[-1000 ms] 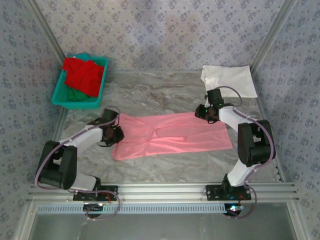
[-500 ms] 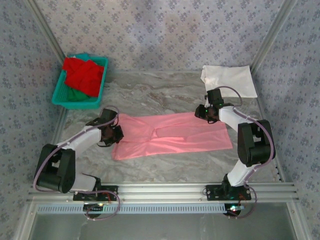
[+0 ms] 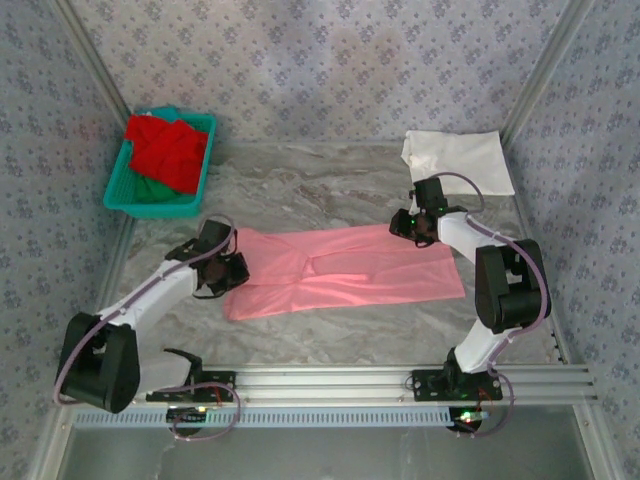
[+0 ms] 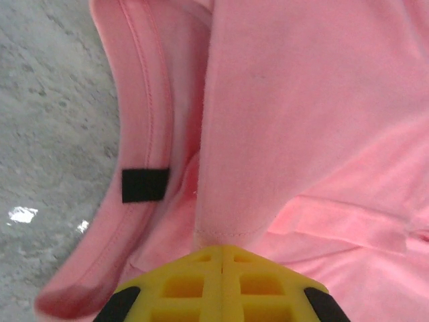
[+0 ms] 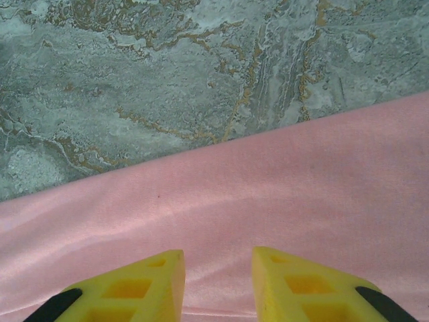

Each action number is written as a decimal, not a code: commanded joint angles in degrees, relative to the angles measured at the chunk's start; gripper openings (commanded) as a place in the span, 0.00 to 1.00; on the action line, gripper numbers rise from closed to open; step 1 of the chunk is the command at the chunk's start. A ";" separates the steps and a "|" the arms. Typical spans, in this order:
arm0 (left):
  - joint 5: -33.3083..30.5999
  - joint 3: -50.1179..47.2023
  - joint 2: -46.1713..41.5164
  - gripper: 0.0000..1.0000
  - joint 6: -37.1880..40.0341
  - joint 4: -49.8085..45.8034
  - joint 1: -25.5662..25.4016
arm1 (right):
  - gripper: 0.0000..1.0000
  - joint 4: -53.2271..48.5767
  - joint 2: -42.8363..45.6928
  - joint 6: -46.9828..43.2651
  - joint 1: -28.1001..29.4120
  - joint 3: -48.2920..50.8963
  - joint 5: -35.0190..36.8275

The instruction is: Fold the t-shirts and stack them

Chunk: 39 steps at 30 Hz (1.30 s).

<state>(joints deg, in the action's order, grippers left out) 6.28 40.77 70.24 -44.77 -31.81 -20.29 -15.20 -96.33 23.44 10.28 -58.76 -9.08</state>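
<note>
Pink cloth at the centre: the pink t-shirt [image 3: 345,270], laid flat as a long folded band across the middle of the tabletop [image 3: 320,185], stretching from near the left edge toward the right edge. Overlapping layers and a slanting crease around its middle. Up close from the left wrist, the same layered folds [image 4: 301,100], with the collar [image 4: 144,100] curving down the left side and a small black label [image 4: 145,184] sewn inside it.

At the band's left end, the left pincer [image 3: 228,270], low against the cloth. From its own wrist camera, that pincer [image 4: 221,249] with yellow fingers pressed together, no gap, tips touching pink fabric just below a folded hem; cloth caught between them or not, impossible to tell.

At the band's far right corner, the right pincer [image 3: 405,226]. From its wrist camera, that pincer [image 5: 218,253] spread apart, poised over smooth pink fabric [image 5: 268,201] close to the band's far edge, with bare marbled tabletop beyond.

Farther out, in the far right corner of the tabletop, a white t-shirt [image 3: 460,158], folded flat and apart from the pink one. At the far left corner, a teal basket [image 3: 118,190] holding a crumpled red t-shirt [image 3: 168,148] on top of a green t-shirt [image 3: 155,190].
</note>
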 commanded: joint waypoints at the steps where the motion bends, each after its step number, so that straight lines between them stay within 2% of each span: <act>1: 1.14 -0.43 -2.39 0.00 -2.69 -3.10 -1.10 | 0.34 -0.61 -0.35 -0.43 0.50 -0.14 -0.60; 7: 1.64 -1.86 -3.72 0.00 -3.91 -4.13 -1.55 | 0.34 -1.14 0.21 -0.38 0.70 -0.41 -0.93; 12: 2.54 -6.56 -2.55 0.00 -3.89 0.91 -1.59 | 0.34 -4.03 1.86 0.25 3.01 -1.97 -5.11; 19: 1.09 -9.17 -0.39 0.00 -2.90 4.15 -1.53 | 0.35 -6.49 3.66 4.63 16.35 -2.77 -10.39; 22: 0.43 -9.12 -0.58 0.00 -2.71 4.41 -1.50 | 0.36 -3.96 2.29 9.22 22.12 -2.37 -14.21; 26: -0.45 -8.49 -1.55 0.00 -2.17 3.77 -1.50 | 0.37 -3.11 -1.35 11.63 28.27 -4.33 -14.38; 33: -1.23 -7.07 -7.17 0.00 -1.21 1.58 0.50 | 0.38 -1.61 -7.22 13.82 31.26 -7.93 -14.84; 34: -1.20 -7.20 -8.12 0.02 -1.17 1.63 0.97 | 0.39 -1.65 -8.09 13.95 31.44 -8.51 -15.27; 35: -1.14 -7.28 -8.99 0.09 -0.89 1.59 1.65 | 0.39 -1.56 -8.86 14.04 31.63 -9.08 -15.44; 39: 0.08 -7.24 -10.30 0.14 0.68 2.20 4.42 | 0.39 -0.86 -10.90 14.81 32.81 -12.00 -15.35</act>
<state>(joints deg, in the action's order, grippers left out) 6.00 32.03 60.71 -45.78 -28.71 -17.26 -16.78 -106.17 36.67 42.11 -67.77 -23.44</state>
